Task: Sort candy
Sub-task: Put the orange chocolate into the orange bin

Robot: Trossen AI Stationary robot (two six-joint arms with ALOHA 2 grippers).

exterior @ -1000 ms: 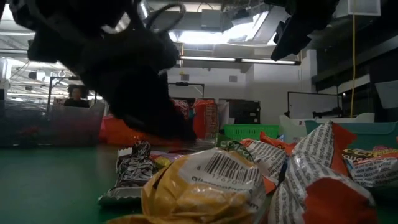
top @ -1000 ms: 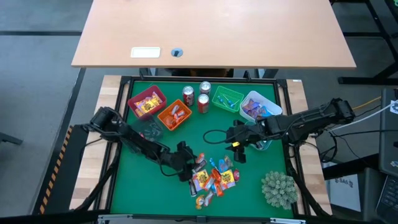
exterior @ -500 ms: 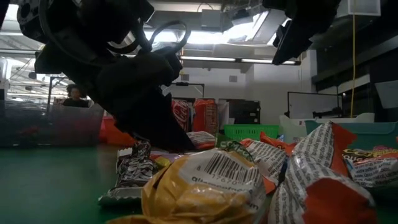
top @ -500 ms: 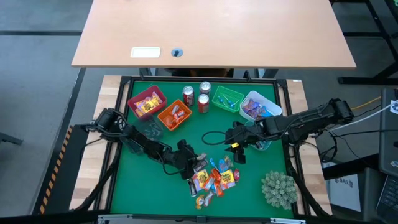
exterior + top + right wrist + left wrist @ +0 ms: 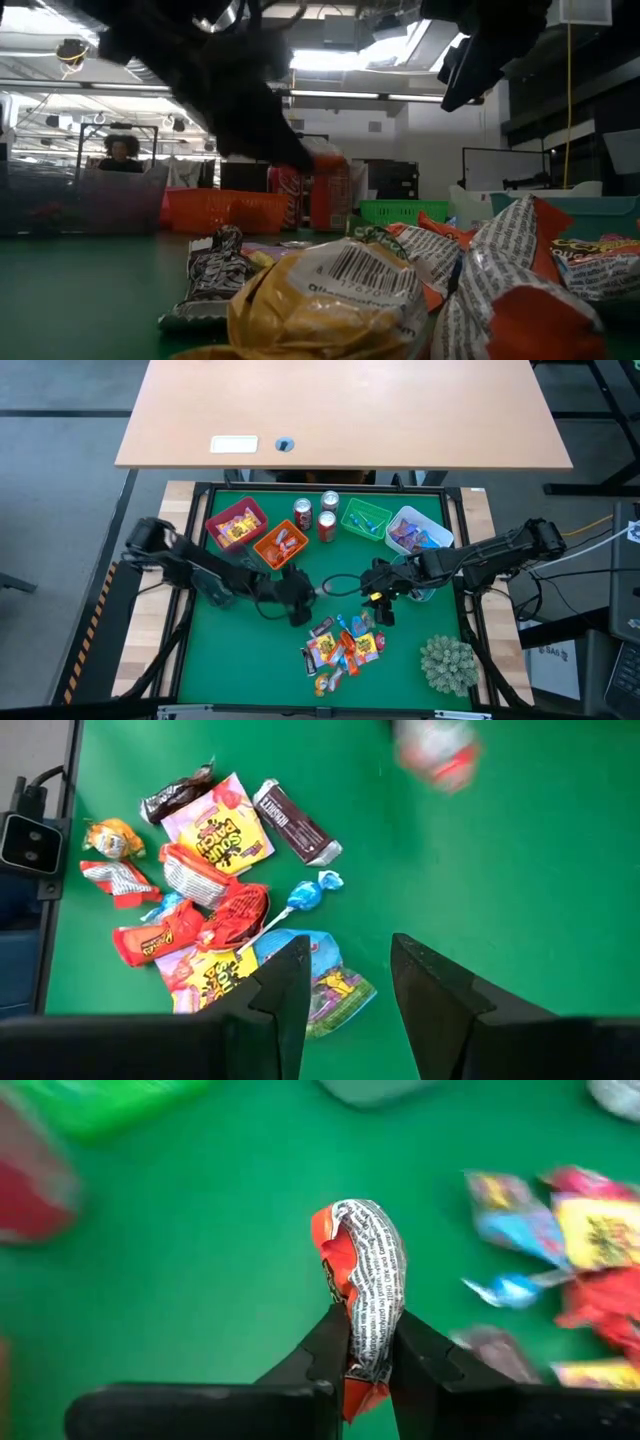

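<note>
Left end effector [image 5: 365, 1342] clamped on an orange wrapped candy [image 5: 362, 1285] with white barcode print; fingers [image 5: 325, 1350] pinch its lower half, rest sticks up past the tips. High view puts the left end effector [image 5: 297, 598] above the green mat [image 5: 240, 650], clear of the surface, between the orange bin [image 5: 280, 545] and the candy pile [image 5: 345, 648].

Right end effector [image 5: 345, 965] partly open, nothing between the fingers [image 5: 285, 985]; it hangs over the mat with the pile below and ahead of it. In the high view the right end effector [image 5: 380, 598] sits mid-mat, just beside the pile's far edge, near a black cable loop [image 5: 340, 581].

Pile: yellow, orange, red and dark wrappers plus a blue lollipop [image 5: 300, 898], bunched near the mat's front edge. A dark chocolate bar [image 5: 296, 822] lies at the pile's edge.

Bins along the back edge: red bin [image 5: 236, 524], the orange bin, green bin [image 5: 365, 518], clear bin [image 5: 416, 532] — all have candy in them. Three soda cans [image 5: 314, 514] stand between the orange and green bins. Spiky plant ball [image 5: 446, 663] at the front right corner, near the pile.

Open mat: front left area and the strip between the pile and the bins.
</note>
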